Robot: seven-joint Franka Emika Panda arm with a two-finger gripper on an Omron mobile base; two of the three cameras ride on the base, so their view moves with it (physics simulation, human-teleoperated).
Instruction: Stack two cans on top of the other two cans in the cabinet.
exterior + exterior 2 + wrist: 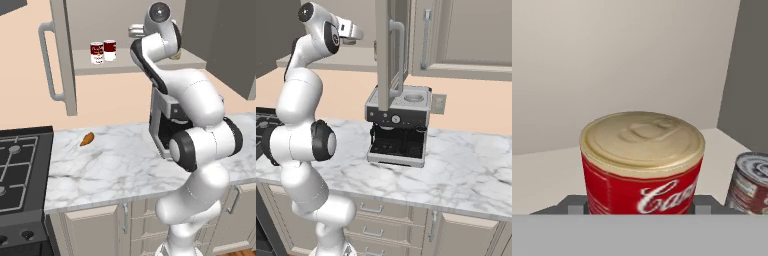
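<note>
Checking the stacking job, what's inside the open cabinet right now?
On the cabinet shelf, two red-and-white cans stand side by side at the left. In the hand view the gripper flanks another red can, a fourth can beside it. The arm covers the shelf's right part.

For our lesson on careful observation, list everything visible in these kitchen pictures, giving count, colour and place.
cabinet: one, grey-beige, on the wall, door open
red-and-white cans: two, side by side on the cabinet shelf
gold-lidded red can: one, in the cabinet
multicolour-label can: one, silvery top, beside the gold-lidded red can
coffee machine: one, silver and black, on the counter
counter: one, white-grey marble
orange vegetable: one, on the counter near the stove
stove: one, black, left of the counter
wall outlet: one, beige, behind the coffee machine
gripper: one, dark fingers, closed on the gold-lidded red can
arm: one, white
</note>
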